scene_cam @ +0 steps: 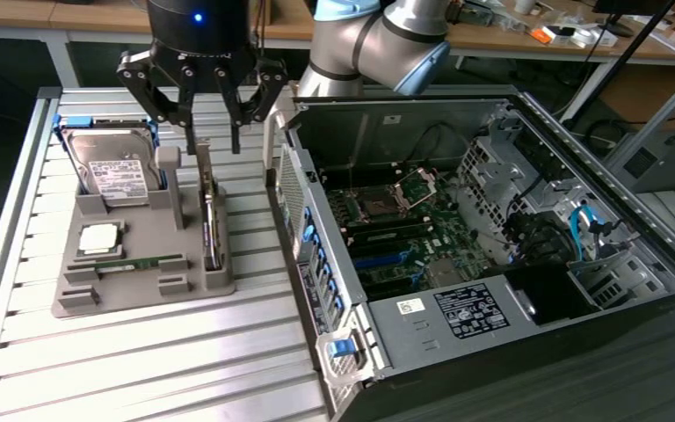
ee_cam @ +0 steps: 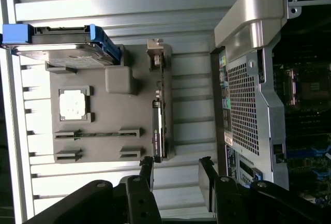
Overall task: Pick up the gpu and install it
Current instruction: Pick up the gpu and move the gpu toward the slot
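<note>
progress: nothing ticked off yet, as far as I can see. The gpu, a thin flat dark circuit card with a silvery metal bracket at one end, sits on edge in its slot of the grey plastic holder tray.
not done: the pickup and the install both. The card is outside the open black tower pc case, and the green motherboard lies exposed inside.
pincer: the black metal pincer has its fingers spread wide with nothing between them.
card vs pincer: the pincer hangs above the tray, over the card and clear of it, no contact. In the wrist view the gpu lines up close to one fingertip rather than the middle of the gap, so I'd call it roughly over the card but not centred on it.
where it all sits: the tray is on the slatted aluminium table, just beside the case.
tray neighbours: silver hard drive with a white label, square silver processor chip, narrow green memory stick, all untouched.
</note>
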